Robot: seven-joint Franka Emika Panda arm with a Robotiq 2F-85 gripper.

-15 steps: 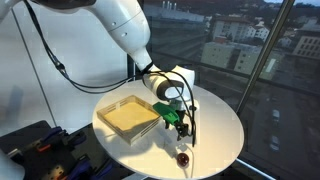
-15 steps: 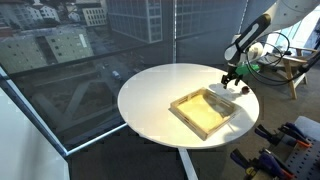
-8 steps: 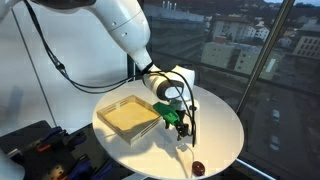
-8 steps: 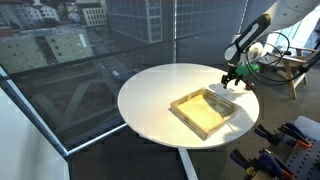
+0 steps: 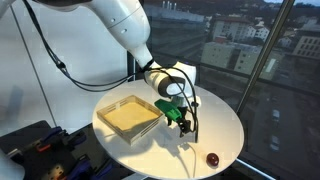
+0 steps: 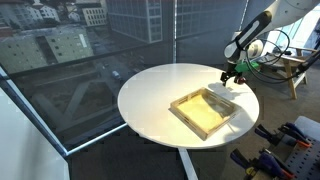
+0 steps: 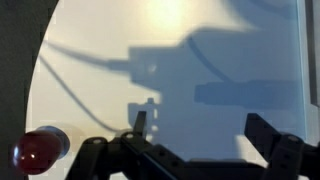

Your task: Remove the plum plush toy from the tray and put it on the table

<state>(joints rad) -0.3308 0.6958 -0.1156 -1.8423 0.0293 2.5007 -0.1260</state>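
Note:
The plum plush toy [image 5: 212, 158], a tiny dark reddish-purple ball, lies on the white round table [image 5: 218, 122] near its rim, away from the tray [image 5: 128, 116]. In the wrist view it sits at the lower left [image 7: 38, 148], outside the jaws. My gripper [image 5: 183, 126] is open and empty, hanging just above the table beside the tray's corner. It also shows in an exterior view [image 6: 230, 79] past the tray [image 6: 205, 112]; the plum shows there too. The wrist view shows the open jaws [image 7: 200, 135] over bare tabletop [image 7: 170, 40].
The table stands by large windows. The table's edge is close beyond the plum. Dark equipment [image 5: 35, 145] sits beside the table, and more clutter lies on the floor [image 6: 275, 150].
The plum has rolled across the table away from the gripper, toward the rim. The gripper has lifted slightly and stays open.

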